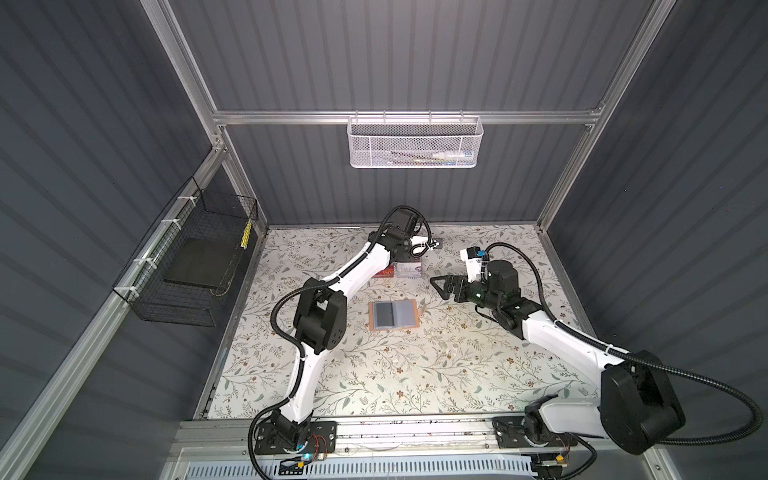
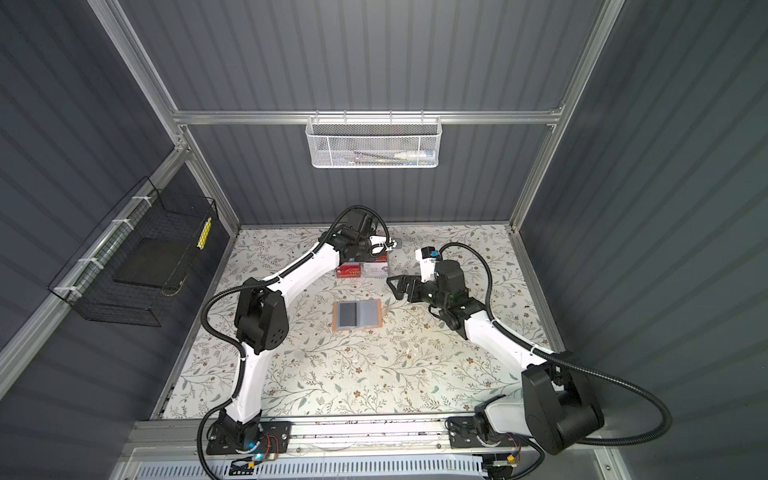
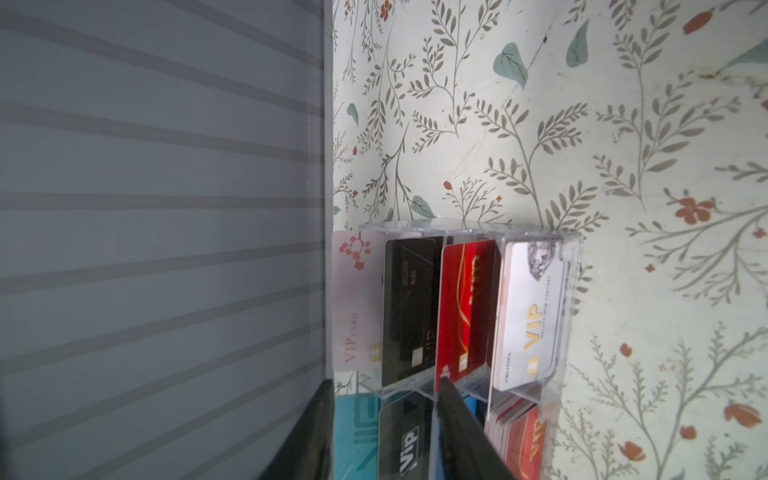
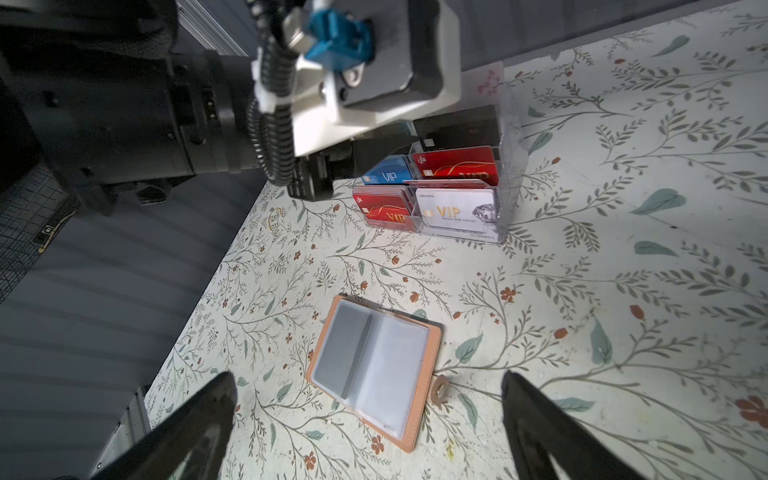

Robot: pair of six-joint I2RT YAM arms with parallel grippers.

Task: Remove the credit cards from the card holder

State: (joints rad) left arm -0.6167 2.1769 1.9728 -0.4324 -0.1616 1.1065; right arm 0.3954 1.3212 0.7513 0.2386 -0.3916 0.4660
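Floral tabletop [image 1: 415,374], peach card holder [image 1: 393,315] open flat mid-table, grey-clear sleeves [image 4: 374,365] up, right gripper [image 1: 438,286] beside it, fingers [image 4: 199,415] wide apart, farther back clear rack [image 4: 505,199] with red, black, teal credit cards [image 4: 455,168], left gripper [image 3: 386,384] over it, fingers apart

Top views: high overhead, whole table [image 1: 415,374]. Wrist views: low, close; both share card rack [image 4: 512,174].

Card holder [image 4: 372,365]: peach-tan cover, grey-clear sleeves. Table cover [image 4: 582,291]: off-white, olive sprigs, teal leaves, rust flowers. Red card [image 4: 457,168], gold swirl; white card [image 4: 457,212], gold VIP lettering; black card [image 3: 411,307]; blush card [image 3: 357,299], red blossoms; blue card [image 4: 386,174].
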